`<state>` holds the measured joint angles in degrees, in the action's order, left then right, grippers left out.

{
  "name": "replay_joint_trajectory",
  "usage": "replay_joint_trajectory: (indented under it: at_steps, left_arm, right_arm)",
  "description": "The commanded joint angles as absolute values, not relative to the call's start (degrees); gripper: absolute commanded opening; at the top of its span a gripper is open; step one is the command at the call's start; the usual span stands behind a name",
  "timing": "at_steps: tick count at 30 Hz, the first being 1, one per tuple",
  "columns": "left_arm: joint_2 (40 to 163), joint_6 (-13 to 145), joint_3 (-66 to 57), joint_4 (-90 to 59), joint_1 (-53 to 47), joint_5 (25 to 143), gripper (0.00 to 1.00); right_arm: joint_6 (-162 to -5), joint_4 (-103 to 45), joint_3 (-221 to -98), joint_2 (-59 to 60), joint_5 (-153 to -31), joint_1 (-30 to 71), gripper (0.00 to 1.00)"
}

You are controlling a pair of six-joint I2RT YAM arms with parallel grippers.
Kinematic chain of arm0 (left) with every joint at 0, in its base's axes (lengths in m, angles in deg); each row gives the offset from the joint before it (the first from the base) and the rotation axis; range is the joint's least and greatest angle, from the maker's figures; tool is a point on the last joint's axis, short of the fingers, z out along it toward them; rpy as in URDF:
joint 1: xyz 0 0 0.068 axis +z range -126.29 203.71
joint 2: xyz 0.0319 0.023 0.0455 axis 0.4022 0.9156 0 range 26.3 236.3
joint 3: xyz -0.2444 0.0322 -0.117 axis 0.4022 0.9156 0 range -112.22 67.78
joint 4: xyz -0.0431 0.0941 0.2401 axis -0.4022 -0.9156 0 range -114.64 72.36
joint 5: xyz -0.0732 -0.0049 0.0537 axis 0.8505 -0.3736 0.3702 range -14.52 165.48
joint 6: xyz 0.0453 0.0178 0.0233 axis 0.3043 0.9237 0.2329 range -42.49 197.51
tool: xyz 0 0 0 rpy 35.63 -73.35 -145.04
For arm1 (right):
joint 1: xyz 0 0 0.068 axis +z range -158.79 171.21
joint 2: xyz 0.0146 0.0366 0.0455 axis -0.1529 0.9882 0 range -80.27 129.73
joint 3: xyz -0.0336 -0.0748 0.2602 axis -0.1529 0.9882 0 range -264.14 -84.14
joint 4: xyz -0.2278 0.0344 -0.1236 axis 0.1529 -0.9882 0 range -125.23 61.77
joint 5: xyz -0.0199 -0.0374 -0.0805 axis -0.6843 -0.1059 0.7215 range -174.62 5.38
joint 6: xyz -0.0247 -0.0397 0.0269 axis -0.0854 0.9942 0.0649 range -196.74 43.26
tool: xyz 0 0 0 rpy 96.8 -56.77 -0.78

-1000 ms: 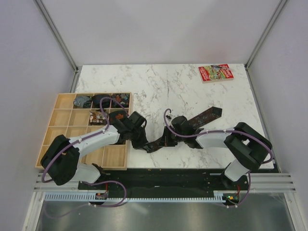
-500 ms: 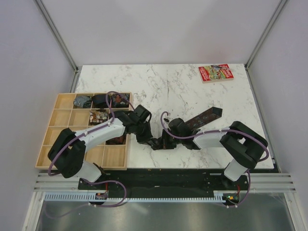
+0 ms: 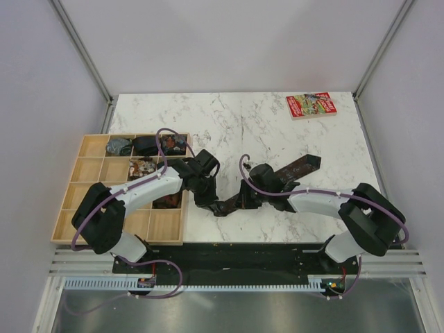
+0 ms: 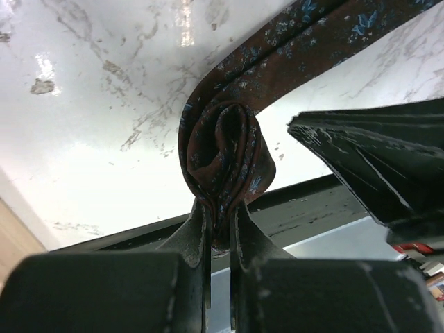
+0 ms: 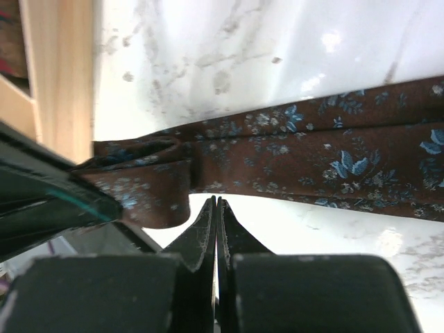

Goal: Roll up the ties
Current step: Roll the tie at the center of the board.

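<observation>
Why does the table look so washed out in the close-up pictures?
Left wrist view: reflected glare bleaches the marble table; the tie looks sharp, the left gripper dark. Right wrist view: similar bright spots. Top view: even light, no glare.

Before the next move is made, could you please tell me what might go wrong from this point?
1. The left gripper pinches only the bottom edge of the loosely coiled tie; the fabric could slip out and the coil unwind.
2. The right gripper is shut at the tie's edge, apparently gripping nothing, so the long tail lying on the table is unguided and may roll up crooked.
3. Both grippers work very close together and could bump.
</observation>
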<state>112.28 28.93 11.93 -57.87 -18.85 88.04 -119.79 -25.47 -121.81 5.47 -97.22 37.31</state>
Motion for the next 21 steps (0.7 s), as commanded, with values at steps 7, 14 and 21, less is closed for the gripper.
replay_joint_trajectory:
  at_steps: [7, 14, 21]
  left_arm:
    - [112.6, 32.0, 10.7, -64.0, -19.0, 84.4, 0.02]
    - [112.3, 32.1, 10.0, -65.0, -18.7, 83.7, 0.02]
    - [113.0, 33.1, 8.8, -65.6, -18.2, 84.1, 0.02]
  right_arm:
    - [-124.5, -19.1, -126.6, 5.6, -101.8, 38.7, 0.00]
    - [-128.1, -12.1, -126.9, 12.4, -102.7, 42.1, 0.00]
    - [-128.9, -9.8, -128.3, 16.1, -103.3, 43.3, 0.00]
